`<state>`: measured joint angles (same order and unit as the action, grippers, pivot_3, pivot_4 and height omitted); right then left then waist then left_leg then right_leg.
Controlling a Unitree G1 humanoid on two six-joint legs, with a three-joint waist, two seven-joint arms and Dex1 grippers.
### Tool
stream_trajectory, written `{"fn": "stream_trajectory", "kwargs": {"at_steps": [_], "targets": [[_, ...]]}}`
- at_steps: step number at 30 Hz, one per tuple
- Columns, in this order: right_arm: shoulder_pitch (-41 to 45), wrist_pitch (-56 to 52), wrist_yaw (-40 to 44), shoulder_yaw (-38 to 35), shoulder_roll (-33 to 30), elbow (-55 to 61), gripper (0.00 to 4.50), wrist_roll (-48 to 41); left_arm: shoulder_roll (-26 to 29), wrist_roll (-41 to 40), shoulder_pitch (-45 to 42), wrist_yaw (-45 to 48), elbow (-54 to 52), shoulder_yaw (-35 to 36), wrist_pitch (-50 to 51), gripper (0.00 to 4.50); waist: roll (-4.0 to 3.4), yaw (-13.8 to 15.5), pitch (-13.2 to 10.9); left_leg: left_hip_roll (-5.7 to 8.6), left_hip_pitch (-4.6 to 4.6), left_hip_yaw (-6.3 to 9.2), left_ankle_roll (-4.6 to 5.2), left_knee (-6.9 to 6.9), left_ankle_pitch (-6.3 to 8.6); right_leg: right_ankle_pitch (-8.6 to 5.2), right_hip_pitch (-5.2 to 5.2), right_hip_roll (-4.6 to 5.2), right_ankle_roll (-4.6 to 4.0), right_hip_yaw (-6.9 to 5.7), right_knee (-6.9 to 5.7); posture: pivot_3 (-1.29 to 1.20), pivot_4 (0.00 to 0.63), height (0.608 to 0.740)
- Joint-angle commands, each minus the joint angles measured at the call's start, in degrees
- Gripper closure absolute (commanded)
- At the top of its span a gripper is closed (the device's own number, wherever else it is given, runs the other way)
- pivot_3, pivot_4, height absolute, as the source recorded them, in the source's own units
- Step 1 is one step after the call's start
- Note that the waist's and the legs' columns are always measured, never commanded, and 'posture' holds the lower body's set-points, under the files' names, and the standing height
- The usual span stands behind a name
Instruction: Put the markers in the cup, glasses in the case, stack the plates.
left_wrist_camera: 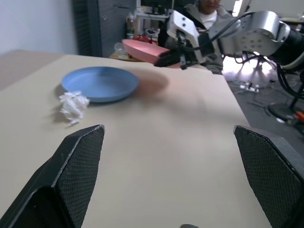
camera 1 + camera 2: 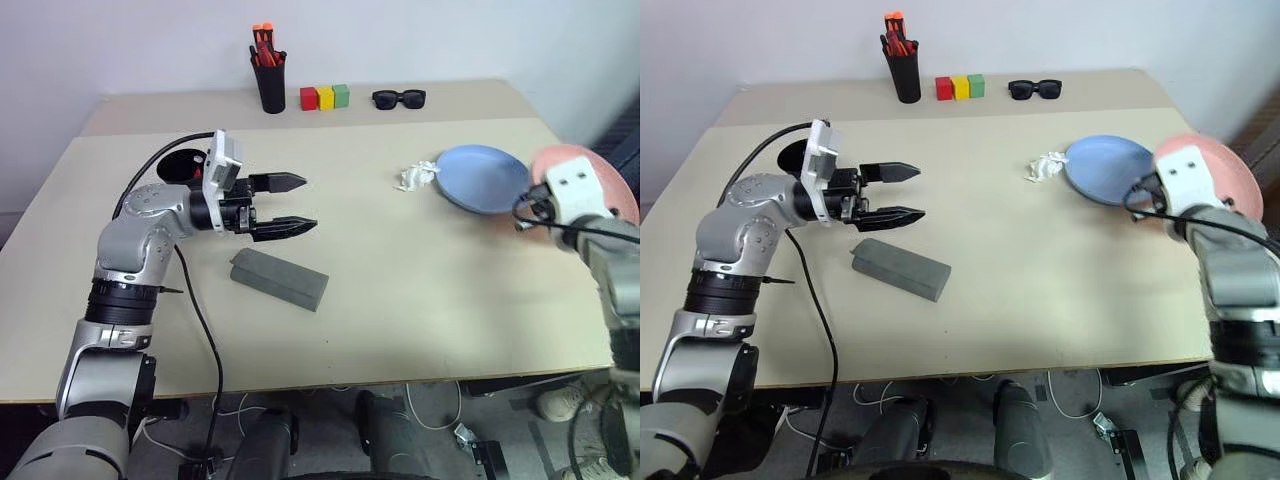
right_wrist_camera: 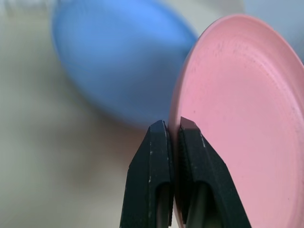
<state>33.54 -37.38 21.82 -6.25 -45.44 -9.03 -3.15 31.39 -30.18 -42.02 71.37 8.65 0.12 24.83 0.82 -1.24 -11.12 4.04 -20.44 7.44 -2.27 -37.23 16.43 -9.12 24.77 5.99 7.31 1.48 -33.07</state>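
Note:
My right gripper (image 3: 173, 127) is shut on the rim of the salmon pink plate (image 2: 592, 165) and holds it tilted above the table's right edge, just right of the light blue plate (image 2: 480, 178), which lies flat. My left gripper (image 2: 306, 203) hovers open over the left half of the table, pointing right with nothing between its fingers. Just in front of it lies the grey case (image 2: 278, 279), lid shut. The black cup (image 2: 176, 165) stands behind my left forearm, partly hidden. The markers and the glasses are in view.
A crumpled white paper (image 2: 415, 177) lies left of the blue plate. Along the far edge stand a black pot of orange-capped pens (image 2: 268, 78), red, yellow and green blocks (image 2: 324, 97) and black sunglasses (image 2: 399, 98). A person (image 1: 205, 12) sits beyond the table's right side.

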Motion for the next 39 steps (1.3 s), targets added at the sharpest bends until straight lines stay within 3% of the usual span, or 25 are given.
{"fn": "stream_trajectory", "kwargs": {"at_steps": [1, 4, 11, 14, 20, 21, 28, 39], "targets": [[9.1, 10.6, -0.1, 3.8, 2.8, -12.6, 4.46, 3.5, 0.9, -0.5, 1.4, -1.4, -3.0, 2.4, -1.2, 0.00, -0.01, 0.0, 0.0, 0.00, 0.00, 0.00, 0.00, 0.02, 0.00, 0.00, 0.01, 0.00, 0.00, 0.00, 0.00, 0.00, 0.150, 0.740], [14.7, 18.8, 0.6, 7.6, 5.4, -23.3, 4.46, 6.5, 2.0, -0.9, 3.7, -2.0, -5.2, 3.4, -1.2, 0.00, 0.00, 0.1, 0.0, 0.00, -0.04, 0.02, 0.00, 0.05, 0.00, 0.00, 0.05, 0.00, -0.01, 0.00, 0.01, 0.00, 0.150, 0.740], [21.8, 28.9, 1.5, 9.2, 10.4, -41.1, 4.46, 7.7, 4.1, -2.1, 8.9, -3.7, -9.3, 5.8, -0.6, 0.00, -0.01, 0.2, 0.0, 0.02, -0.15, 0.04, -0.01, 0.09, 0.00, 0.01, 0.18, 0.00, -0.02, 0.01, 0.00, 0.00, 0.150, 0.740], [23.5, 31.3, 1.2, 9.1, 11.1, -45.9, 3.45, 8.1, 4.7, -2.5, 10.1, -4.1, -10.2, 6.3, -0.6, 0.00, -0.01, 0.1, 0.0, 0.03, -0.14, 0.04, -0.01, 0.09, 0.00, 0.02, 0.17, 0.00, -0.02, 0.01, -0.01, 0.00, 0.150, 0.740], [25.4, 33.4, 0.1, 7.9, 11.7, -48.3, 0.38, 7.5, 5.2, -2.5, 10.8, -3.8, -9.1, 6.4, -1.7, 0.00, -0.02, -0.6, 0.0, 0.02, -0.11, 0.05, -0.01, 0.11, 0.00, 0.01, 0.18, -0.01, -0.02, 0.01, -0.03, 0.00, 0.150, 0.740], [25.9, 33.2, 0.3, 6.5, 12.1, -48.0, 0.03, 6.0, 5.0, -2.3, 10.7, -3.6, -8.6, 6.2, -2.1, 0.00, -0.02, -0.8, 0.0, 0.02, -0.12, 0.05, -0.01, 0.11, 0.00, 0.01, 0.18, -0.01, -0.02, 0.01, -0.03, 0.00, 0.150, 0.740], [28.0, 34.0, 0.7, 1.5, 15.5, -47.5, 0.03, 1.1, 4.4, -2.0, 9.9, -3.1, -7.2, 5.9, -3.1, 0.00, -0.02, -1.6, 0.0, 0.01, -0.08, 0.05, -0.01, 0.15, 0.00, 0.01, 0.18, -0.02, -0.02, 0.01, -0.03, 0.00, 0.150, 0.740], [31.9, 41.6, -2.6, 5.2, 24.6, -59.0, 0.03, 6.2, 5.1, -2.8, 11.1, -4.0, -9.0, 7.2, -2.4, 0.00, -0.03, -2.0, 0.0, 0.02, -0.11, 0.08, -0.02, 0.15, 0.00, 0.02, 0.22, -0.03, -0.03, 0.04, -0.07, 0.00, 0.150, 0.740]]}}
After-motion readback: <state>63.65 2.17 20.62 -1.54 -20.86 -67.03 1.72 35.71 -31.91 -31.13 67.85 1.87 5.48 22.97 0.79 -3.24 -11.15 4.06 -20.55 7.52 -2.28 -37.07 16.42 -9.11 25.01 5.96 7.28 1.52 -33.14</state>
